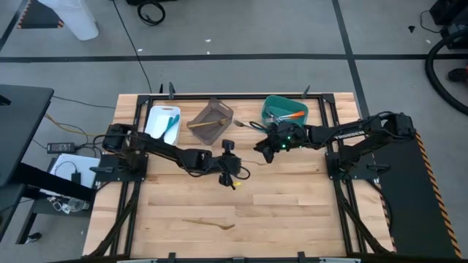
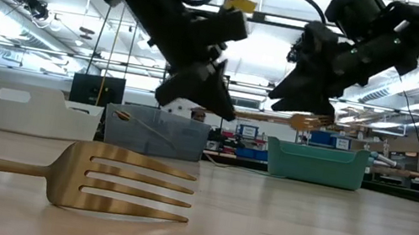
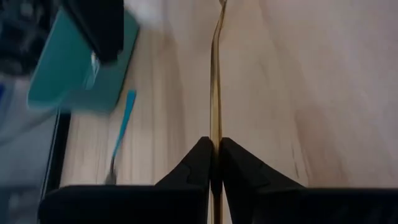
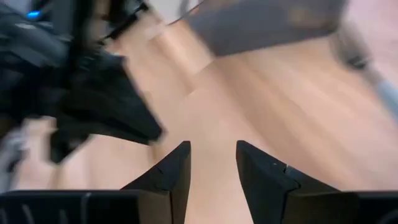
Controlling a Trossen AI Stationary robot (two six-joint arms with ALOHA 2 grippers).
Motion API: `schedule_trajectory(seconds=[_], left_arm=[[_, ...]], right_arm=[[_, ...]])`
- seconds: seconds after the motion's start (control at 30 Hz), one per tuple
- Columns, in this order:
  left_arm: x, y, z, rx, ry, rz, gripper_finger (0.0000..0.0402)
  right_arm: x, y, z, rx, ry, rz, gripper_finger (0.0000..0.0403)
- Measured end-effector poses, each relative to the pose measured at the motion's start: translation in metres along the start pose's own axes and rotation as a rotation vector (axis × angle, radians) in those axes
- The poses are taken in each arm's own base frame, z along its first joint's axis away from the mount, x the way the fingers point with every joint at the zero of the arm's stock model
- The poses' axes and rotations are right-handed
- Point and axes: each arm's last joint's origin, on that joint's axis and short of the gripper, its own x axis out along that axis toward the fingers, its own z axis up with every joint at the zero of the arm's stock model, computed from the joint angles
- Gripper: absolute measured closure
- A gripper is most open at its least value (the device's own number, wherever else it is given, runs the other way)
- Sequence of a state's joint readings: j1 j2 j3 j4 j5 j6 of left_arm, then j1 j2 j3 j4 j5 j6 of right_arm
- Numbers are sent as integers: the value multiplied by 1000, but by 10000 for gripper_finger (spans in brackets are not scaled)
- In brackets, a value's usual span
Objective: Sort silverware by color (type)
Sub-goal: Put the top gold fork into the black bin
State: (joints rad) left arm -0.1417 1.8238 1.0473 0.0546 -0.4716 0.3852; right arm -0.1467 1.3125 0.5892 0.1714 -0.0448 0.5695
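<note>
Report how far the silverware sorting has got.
Done: white bin holds blue pieces, grey-brown bin a tan one, teal bin orange ones. In hand: left gripper shut on a tan utensil; right gripper open. Left: a gold fork and a blue-handled fork on the table.

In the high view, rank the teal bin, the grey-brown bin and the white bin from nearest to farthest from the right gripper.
From the right gripper:
1. Teal bin, just behind it, on the right.
2. Grey-brown bin, at the middle of the far edge.
3. White bin, farthest, on the left.
</note>
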Motion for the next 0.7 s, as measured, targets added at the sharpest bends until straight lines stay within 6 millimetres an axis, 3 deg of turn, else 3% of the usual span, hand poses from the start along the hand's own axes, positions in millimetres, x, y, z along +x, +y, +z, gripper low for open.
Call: schedule_trajectory(seconds=[0.43, 0.7], left_arm=[[-19, 42, -15, -277, 152, 95, 364], [-19, 74, -31, -393, 215, 162, 364]], right_arm=[[-1, 4, 2, -209, -187, -271, 266], [1, 20, -7, -255, -217, -267, 266]])
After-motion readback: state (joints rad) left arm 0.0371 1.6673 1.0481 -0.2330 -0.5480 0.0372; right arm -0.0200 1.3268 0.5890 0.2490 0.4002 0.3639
